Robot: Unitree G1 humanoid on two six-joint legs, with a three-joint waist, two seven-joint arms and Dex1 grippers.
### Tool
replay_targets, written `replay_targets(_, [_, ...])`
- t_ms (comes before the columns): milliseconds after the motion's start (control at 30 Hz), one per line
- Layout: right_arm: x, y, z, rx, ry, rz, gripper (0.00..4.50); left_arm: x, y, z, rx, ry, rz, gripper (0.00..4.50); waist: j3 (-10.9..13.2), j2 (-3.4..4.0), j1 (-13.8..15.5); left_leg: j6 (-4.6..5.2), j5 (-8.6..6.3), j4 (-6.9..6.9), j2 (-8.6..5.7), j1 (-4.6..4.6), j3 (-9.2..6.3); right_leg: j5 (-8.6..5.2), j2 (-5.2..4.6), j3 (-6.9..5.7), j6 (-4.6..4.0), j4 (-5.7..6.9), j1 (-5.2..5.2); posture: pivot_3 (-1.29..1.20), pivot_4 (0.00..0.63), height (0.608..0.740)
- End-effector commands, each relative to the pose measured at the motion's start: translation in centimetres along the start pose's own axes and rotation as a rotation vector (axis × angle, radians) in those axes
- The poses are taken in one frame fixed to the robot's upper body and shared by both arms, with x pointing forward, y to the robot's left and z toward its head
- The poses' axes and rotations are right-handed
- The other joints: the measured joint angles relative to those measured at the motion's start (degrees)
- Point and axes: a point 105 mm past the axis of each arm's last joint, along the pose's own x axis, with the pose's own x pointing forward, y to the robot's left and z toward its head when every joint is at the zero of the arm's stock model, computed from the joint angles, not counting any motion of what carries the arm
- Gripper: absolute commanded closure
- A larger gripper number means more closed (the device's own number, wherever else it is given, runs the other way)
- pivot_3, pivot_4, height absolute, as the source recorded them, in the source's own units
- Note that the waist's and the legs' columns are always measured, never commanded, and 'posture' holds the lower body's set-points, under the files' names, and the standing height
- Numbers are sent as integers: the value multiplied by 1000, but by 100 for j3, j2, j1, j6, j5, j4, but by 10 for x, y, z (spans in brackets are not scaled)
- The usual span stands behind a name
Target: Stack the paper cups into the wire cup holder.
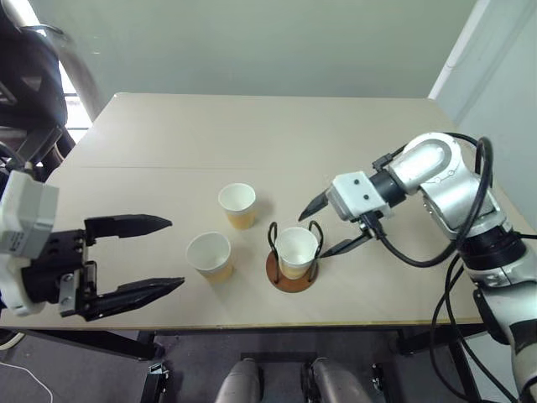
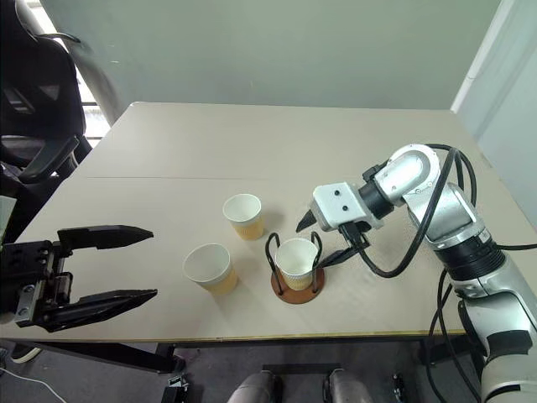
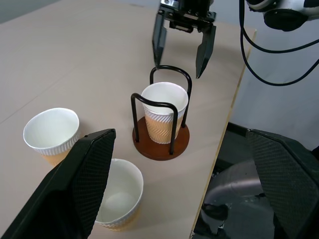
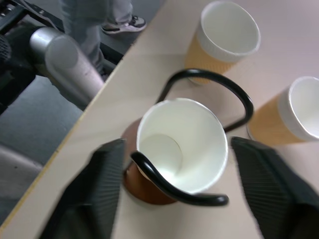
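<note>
One cup (image 1: 296,250) stands in the holder (image 1: 291,273) near the table's (image 1: 252,126) front edge, and we see the right gripper (image 1: 330,227) spread wide just beside it, touching nothing. Two more cups (image 1: 209,255) (image 1: 237,204) stand to its left, and the left gripper (image 1: 159,254) hovers spread and empty by the front left corner.

You faced a pale beige table (image 1: 252,126) with a faint seam running across its top from side to side. Behind its far edge stood a plain, pale grey-green wall (image 1: 268,42). At the right, a lighter wall panel (image 2: 503,75) met that wall along a white vertical edge. At the far left, a black office chair (image 2: 33,92) stood beside the table, and bright daylight came from a window (image 1: 21,13) behind it. Below the table's near edge, you saw a grey floor (image 1: 193,369) and the table's black frame (image 1: 126,344). A white cable (image 1: 29,378) lay on the floor at the lower left.
</note>
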Motion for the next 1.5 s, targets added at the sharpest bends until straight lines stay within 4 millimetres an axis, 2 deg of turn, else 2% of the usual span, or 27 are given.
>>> replay_targets(33, [-42,-13,4,44,-7,-158,34,2,5,-15,24,115,-5,0,2,2,12,0,-1,0,0,0,0,0,0,0,-1,-1,0,0,150,740])
replay_targets(100, [-86,-13,10,169,-135,-277,34,6,13,-31,37,212,-8,0,2,3,48,0,-2,1,-1,-9,-1,-1,0,0,-1,-5,-6,0,150,740])
replay_targets(167, [-122,-5,15,259,-249,-360,34,11,17,-42,56,264,-26,0,1,2,102,0,-2,3,-4,-29,-1,-1,0,6,-1,-9,-20,0,150,740])
replay_targets(200, [-138,4,14,302,-293,-396,34,15,19,-48,70,291,-45,0,0,0,107,-2,-3,4,-5,-35,0,-1,-1,7,-1,-9,-25,0,150,740])
replay_targets(267, [-157,17,12,368,-336,-456,34,22,21,-57,97,324,-74,0,-7,-13,134,-8,-13,3,-5,-36,-1,-1,-1,6,-1,-8,-27,0,150,740])
replay_targets(400, [-158,31,-6,448,-260,-538,34,41,26,-68,151,353,-147,0,-14,-24,113,-31,-35,-1,-3,-22,-3,-9,0,0,-2,0,-21,0,150,740])
replay_targets(500, [-153,32,-1,441,-262,-555,34,56,32,-70,209,335,-176,0,1,5,56,-45,-40,-1,-4,-18,-1,8,0,3,25,7,-23,0,150,740])
replay_targets(600, [-153,34,3,439,-261,-564,34,62,34,-68,226,331,-206,0,2,7,35,-45,-32,-7,-1,-18,0,8,3,1,25,8,-26,0,150,740])
replay_targets(833, [-156,45,8,442,-255,-589,34,70,36,-87,263,411,-254,0,1,5,51,-3,-20,3,0,-35,0,11,4,0,56,-7,-25,0,150,740])
replay_targets(967, [-157,48,10,442,-243,-602,0,78,42,-97,322,427,-255,1248,1,5,81,0,-21,4,-1,-35,-2,14,4,1,62,-7,-25,0,150,740])
replay_targets(1100, [-159,56,11,449,-219,-596,0,94,48,-94,364,368,-234,2706,0,5,109,2,-21,4,-1,-39,-3,14,4,-1,64,-6,-26,0,150,740])
replay_targets(1233, [-159,67,23,440,-260,-562,0,98,47,-92,367,358,-268,4237,0,4,108,4,-20,7,-3,-42,-1,13,4,-1,73,-7,-25,0,150,740])
replay_targets(1267, [-158,69,25,441,-273,-555,0,98,47,-91,367,357,-272,4478,0,4,108,4,-20,7,-3,-41,-1,10,4,-1,77,-6,-25,0,150,740])
replay_targets(1400, [-157,72,32,434,-310,-556,0,97,46,-90,362,356,-293,4478,0,4,102,4,-20,7,-5,-40,-1,1,4,0,87,-5,-23,0,150,740])
replay_targets(1500, [-157,72,31,440,-293,-573,0,93,40,-61,346,296,-347,4478,-1,2,100,12,-16,13,-7,-38,-1,3,4,1,93,-5,-18,0,150,740])
